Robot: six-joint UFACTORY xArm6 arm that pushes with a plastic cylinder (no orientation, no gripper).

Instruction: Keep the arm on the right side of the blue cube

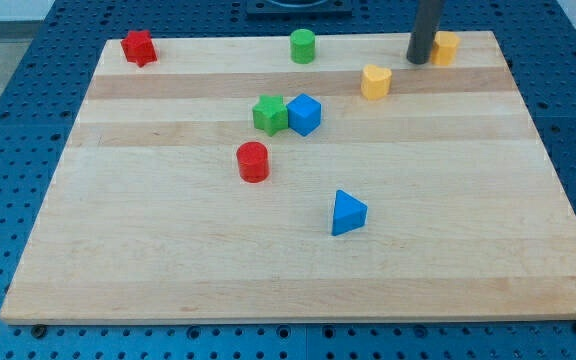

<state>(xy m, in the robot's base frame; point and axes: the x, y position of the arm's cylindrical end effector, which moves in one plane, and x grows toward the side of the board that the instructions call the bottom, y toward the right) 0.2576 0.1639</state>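
Note:
The blue cube (305,114) sits near the board's middle, touching a green block (269,115) on its left. My tip (419,60) is at the view's top right, far to the right of and above the blue cube. It stands just left of a yellow block (445,47), close to or touching it.
A yellow heart-shaped block (375,81) lies between my tip and the blue cube. A green cylinder (302,46) and a red star-like block (139,47) are at the top. A red cylinder (253,161) and a blue triangular block (347,213) lie lower. The wooden board (168,270) has edges all round.

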